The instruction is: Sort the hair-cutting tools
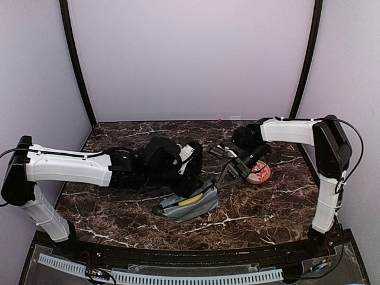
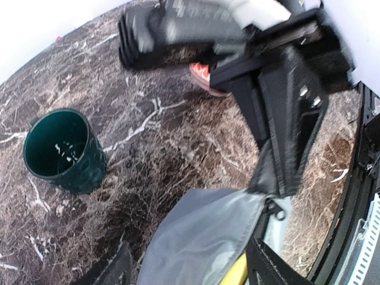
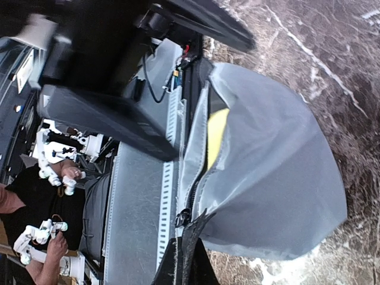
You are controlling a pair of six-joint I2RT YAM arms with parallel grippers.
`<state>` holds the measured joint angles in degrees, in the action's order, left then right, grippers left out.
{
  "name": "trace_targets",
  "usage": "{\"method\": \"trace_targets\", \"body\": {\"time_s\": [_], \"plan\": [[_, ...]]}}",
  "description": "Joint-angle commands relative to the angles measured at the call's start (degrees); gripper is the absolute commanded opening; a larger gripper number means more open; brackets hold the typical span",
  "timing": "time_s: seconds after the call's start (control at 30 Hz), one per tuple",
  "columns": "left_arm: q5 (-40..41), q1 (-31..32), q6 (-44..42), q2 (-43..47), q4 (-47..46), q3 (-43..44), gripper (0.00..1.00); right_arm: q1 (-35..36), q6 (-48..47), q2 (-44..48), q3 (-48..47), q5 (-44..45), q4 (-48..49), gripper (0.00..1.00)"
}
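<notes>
Two arms meet at mid-table over a gray zip pouch (image 1: 193, 205) held up over the dark marble tabletop (image 1: 267, 217), toward the near edge. My right gripper (image 3: 184, 262) is clamped tight on the pouch's edge close to the zipper pull (image 3: 181, 218). In the left wrist view that pinched corner stands higher than the rest of the fabric, so the mouth gapes. My left gripper (image 2: 190, 268) hangs directly above the pouch with its fingers spread wide, one on either side of the fabric, and nothing is gripped between them. From the right wrist camera I see those same two dark fingers well apart above the opening, blurred. As for the hair-cutting tools, I cannot pick out the scissors, the comb or the clipper in any of my three views. The slit of the pouch shows only a strip of yellow (image 3: 217, 133), and I cannot tell whether that is lining or something lying inside. The left arm's bulk covers much of the table's middle in the overhead view, so whatever sits beneath it is hidden from me. A round red-and-white patterned plate (image 1: 260, 173) sits on the marble just beside the right gripper, on the side toward that arm's base. A dark green cup (image 2: 59, 149) stands upright on the marble, apart from the pouch, and I see it only through the left wrist camera.
</notes>
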<state>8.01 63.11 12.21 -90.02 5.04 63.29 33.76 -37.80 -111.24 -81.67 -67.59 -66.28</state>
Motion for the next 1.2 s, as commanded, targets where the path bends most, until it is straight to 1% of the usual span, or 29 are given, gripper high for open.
{"method": "trace_targets", "body": {"time_s": [0.0, 0.07, 0.23, 0.37, 0.43, 0.5, 0.6, 0.73, 0.8, 0.9, 0.97, 1.03, 1.17], "plan": [[2.62, -0.05, -0.66, -3.01, 6.9, 0.51, 0.67, 0.26, -6.24, -1.41, -1.67, -4.67, -5.39, 0.0], [3.02, -0.01, -1.01, -4.63, 8.57, 0.69, 0.67, 0.28, -6.24, -1.57, -1.57, -4.6, -5.35, 0.0], [0.84, -0.01, -1.73, -7.83, 8.31, 0.37, 0.66, 0.31, -4.5, -1.32, -0.86, -3.37, -3.47, 0.0], [4.22, -0.01, -0.94, -11.91, 11.99, 3.5, 0.6, 0.33, -3.0, -0.82, -0.13, -2.57, -1.92, 0.0], [4.8, -0.01, -0.55, -13.94, 13.93, 5.32, 0.59, 0.33, -2.52, -0.66, 0.01, -2.38, -1.5, 0.0], [4.26, -0.01, -0.48, -14.03, 14.18, 5.96, 0.6, 0.26, -2.13, -0.45, 0.17, -2.21, -1.21, 0.0], [4.44, 0.17, -0.81, -11.5, 13.2, 5.18, 0.62, 0.28, -1.44, -0.35, 0.62, -1.63, -0.35, 0.0], [6.9, 0.13, -0.02, -5.29, 11.39, 3.08, 0.62, 0.26, -0.66, -0.76, 0.41, -0.88, 0.31, 0.0], [6.82, 0.12, 0.63, -1.17, 8.11, 0.97, 0.63, 0.32, -0.67, -0.91, -0.04, -1.13, 0.0, 0.0], [3.72, 0.17, 0.99, 4.72, 0.07, -4.27, 0.67, 0.3, -0.86, -1.02, -0.9, -1.24, -0.74, 0.0], [1.86, 0.19, 1.71, 7.34, -3.22, -6.0, 0.65, 0.33, -0.71, -0.84, -1.1, -1.12, -0.74, 0.0], [1.05, 0.15, 2.78, 9.02, -4.5, -6.77, 0.61, 0.34, -0.36, -0.56, -1.01, -0.95, -0.59, 0.0], [-2.69, 0.17, 5.59, 8.96, -5.74, -6.64, 0.58, 0.33, 0.87, 0.22, -0.6, -0.85, 0.74, 0.0]]}}
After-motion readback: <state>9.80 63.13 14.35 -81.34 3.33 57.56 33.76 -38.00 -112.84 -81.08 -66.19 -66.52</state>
